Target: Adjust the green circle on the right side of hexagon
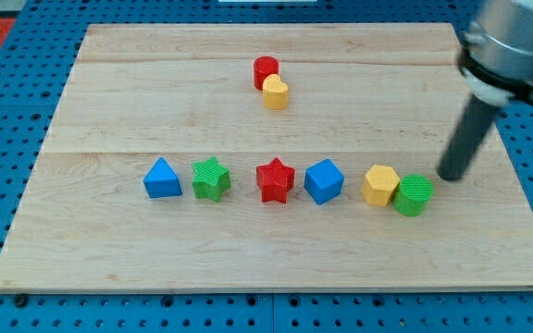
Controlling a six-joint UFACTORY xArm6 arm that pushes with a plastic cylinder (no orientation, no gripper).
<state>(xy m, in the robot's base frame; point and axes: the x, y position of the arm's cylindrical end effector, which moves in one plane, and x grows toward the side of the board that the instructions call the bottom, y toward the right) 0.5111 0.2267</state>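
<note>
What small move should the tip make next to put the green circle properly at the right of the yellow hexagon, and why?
Probably a short push toward the view's top. The green circle touches the yellow hexagon on its right but sits slightly lower. My tip is up and right of the circle, so it should first go around below it, then nudge it up level.

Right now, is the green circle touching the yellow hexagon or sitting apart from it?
Touching. The green circle sits against the yellow hexagon on its lower right side, no board visible between them. My tip is just right of the circle, slightly apart.
</note>
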